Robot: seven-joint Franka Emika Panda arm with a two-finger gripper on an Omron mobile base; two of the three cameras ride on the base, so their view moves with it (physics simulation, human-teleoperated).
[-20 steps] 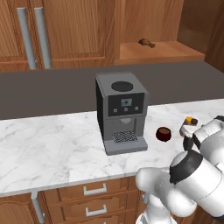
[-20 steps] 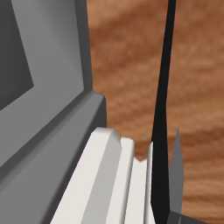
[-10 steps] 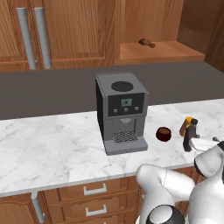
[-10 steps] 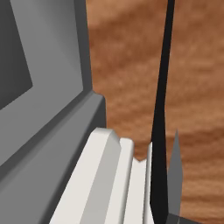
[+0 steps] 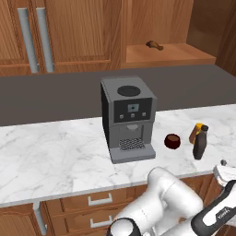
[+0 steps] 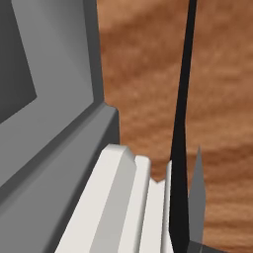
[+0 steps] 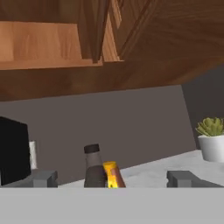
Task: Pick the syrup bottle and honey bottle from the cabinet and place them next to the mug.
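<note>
White marble counter (image 5: pixel 55 156) crosses the middle of the left base view. Right of centre on it, the syrup bottle (image 5: pixel 200 142) stands upright, touching or just in front of the honey bottle (image 5: pixel 197 132). The mug (image 5: pixel 172 141) sits just to their left, beside the grey coffee machine (image 5: pixel 128 118). At upper right is the cabinet (image 5: pixel 170 53), with a small brown object (image 5: pixel 154 44) on its floor.

The right base view gives grey and white surfaces close up against brown wood; nothing there is identifiable.

In the hand view, the gripper (image 7: pixel 113 178) is spread wide and empty at the bottom edge. Both bottles stand between its fingertips, farther off, not touched. A potted plant (image 7: pixel 212 139) is at right.
</note>
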